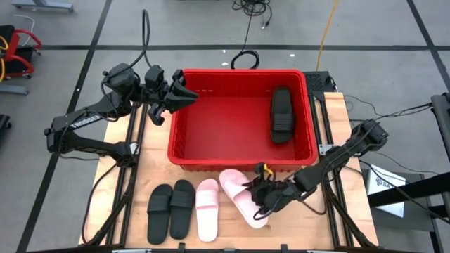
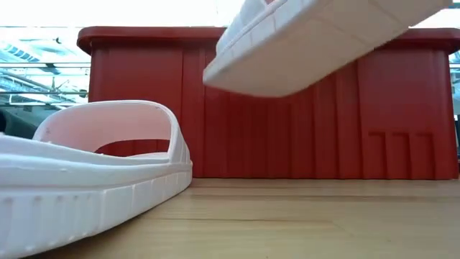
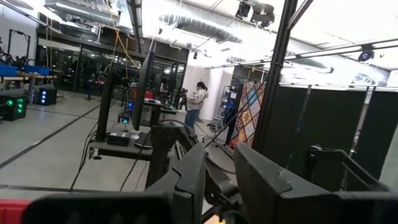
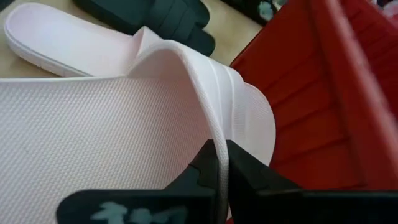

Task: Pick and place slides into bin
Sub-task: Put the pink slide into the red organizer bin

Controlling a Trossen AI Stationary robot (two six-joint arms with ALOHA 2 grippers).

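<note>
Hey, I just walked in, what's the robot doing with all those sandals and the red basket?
It is moving slides into the red bin. The right gripper is shut on the strap edge of a pink slide, lifted off the table in front of the bin. A black slide lies inside already. Another pink slide and two black slides wait on the table. The left gripper hovers over the bin's far left corner.

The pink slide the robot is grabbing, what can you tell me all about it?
The pale pink slide is a flat sandal with a wide strap and a finely dotted footbed, foam-like. The right gripper is shut on its strap edge. In the low view it hangs tilted, off the table, just in front of the red bin, beside the other pink slide.
</note>
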